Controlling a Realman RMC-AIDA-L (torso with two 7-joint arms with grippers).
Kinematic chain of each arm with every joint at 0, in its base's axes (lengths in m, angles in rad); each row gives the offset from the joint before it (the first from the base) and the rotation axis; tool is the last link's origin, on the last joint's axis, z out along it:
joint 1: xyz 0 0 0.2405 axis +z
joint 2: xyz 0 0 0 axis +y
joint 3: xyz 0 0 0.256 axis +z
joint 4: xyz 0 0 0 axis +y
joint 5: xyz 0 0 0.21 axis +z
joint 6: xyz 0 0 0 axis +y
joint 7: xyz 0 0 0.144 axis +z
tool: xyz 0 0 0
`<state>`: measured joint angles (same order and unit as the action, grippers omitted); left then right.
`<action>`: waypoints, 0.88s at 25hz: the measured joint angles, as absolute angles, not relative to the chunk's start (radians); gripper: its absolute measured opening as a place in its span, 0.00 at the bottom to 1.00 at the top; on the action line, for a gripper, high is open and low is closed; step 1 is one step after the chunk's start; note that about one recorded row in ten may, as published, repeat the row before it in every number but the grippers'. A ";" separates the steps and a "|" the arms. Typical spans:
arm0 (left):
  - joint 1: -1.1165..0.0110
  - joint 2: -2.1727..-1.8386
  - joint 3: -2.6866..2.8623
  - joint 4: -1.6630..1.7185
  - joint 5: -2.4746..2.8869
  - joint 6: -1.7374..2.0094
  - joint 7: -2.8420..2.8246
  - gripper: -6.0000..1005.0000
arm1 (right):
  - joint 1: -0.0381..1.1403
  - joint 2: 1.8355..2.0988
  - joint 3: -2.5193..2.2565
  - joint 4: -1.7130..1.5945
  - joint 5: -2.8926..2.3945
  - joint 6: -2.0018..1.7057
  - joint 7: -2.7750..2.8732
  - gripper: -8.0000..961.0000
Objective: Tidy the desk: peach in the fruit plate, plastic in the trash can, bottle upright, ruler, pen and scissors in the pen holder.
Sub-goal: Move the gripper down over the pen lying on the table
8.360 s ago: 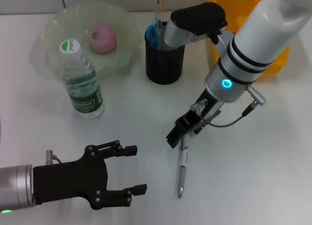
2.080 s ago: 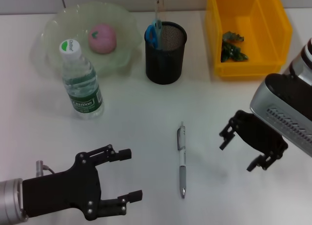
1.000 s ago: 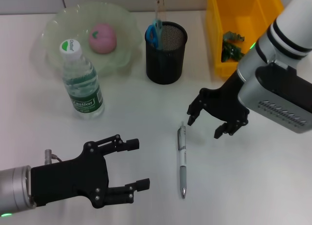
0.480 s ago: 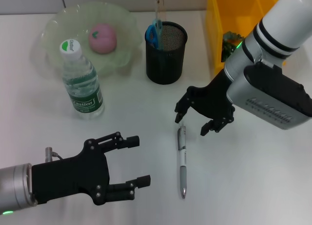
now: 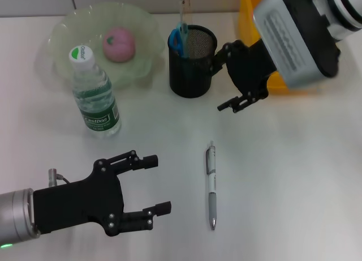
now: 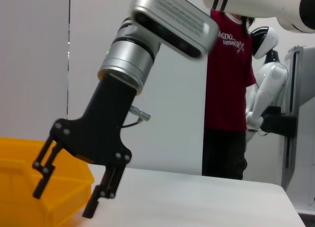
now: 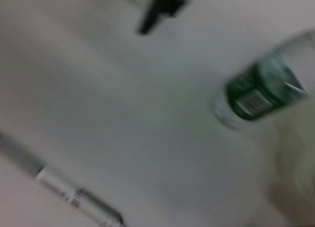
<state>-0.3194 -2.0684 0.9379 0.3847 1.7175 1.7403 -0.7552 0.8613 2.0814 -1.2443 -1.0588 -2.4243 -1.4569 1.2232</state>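
A grey and white pen (image 5: 211,184) lies on the white desk, also seen blurred in the right wrist view (image 7: 74,200). My right gripper (image 5: 227,77) hangs open above the desk beside the black mesh pen holder (image 5: 192,65), well away from the pen; the left wrist view shows it (image 6: 64,201) open and empty. Blue-handled scissors (image 5: 177,38) and a clear ruler (image 5: 185,7) stand in the holder. The pink peach (image 5: 119,44) sits in the green fruit plate (image 5: 68,29). The bottle (image 5: 94,94) stands upright. My left gripper (image 5: 159,183) rests open at the near left. The plastic is hidden.
The yellow trash can (image 5: 246,17) stands at the back right, mostly covered by my right arm. Across the desk, the left wrist view shows a person in a red shirt (image 6: 226,89) and another white robot (image 6: 268,84).
My right gripper rose from just above the pen and swung back toward the pen holder, still empty. The pen has not moved. My left gripper stayed nearly still.
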 joint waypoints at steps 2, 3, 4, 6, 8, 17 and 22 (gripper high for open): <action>-0.319 -2.068 0.938 0.385 1.718 1.740 -0.751 0.79 | 0.858 2.082 -1.251 -1.067 -2.433 -1.454 1.304 0.68; -0.319 -2.068 0.938 0.386 1.719 1.734 -0.744 0.79 | 0.855 2.082 -1.277 -1.082 -2.455 -1.446 1.471 0.68; -0.319 -2.068 0.938 0.386 1.719 1.729 -0.740 0.79 | 0.855 2.082 -1.277 -1.082 -2.455 -1.446 1.471 0.68; -0.319 -2.067 0.938 0.387 1.719 1.726 -0.735 0.79 | 0.858 2.083 -1.313 -1.090 -2.482 -1.443 1.640 0.68; -0.317 -2.067 0.938 0.386 1.723 1.719 -0.707 0.79 | 0.867 2.083 -1.389 -1.116 -2.522 -1.450 1.898 0.68; -0.302 -2.069 0.946 0.380 1.726 1.699 -0.670 0.79 | 0.881 2.085 -1.543 -1.166 -2.547 -1.486 2.358 0.68; -0.283 -2.071 0.946 0.381 1.726 1.698 -0.654 0.79 | 0.904 2.087 -1.579 -1.159 -2.546 -1.511 2.539 0.68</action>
<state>-0.2830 -2.0706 0.9464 0.3813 1.7256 1.6978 -0.6541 0.9041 2.0874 -1.5787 -1.1594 -2.5458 -1.5114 2.5389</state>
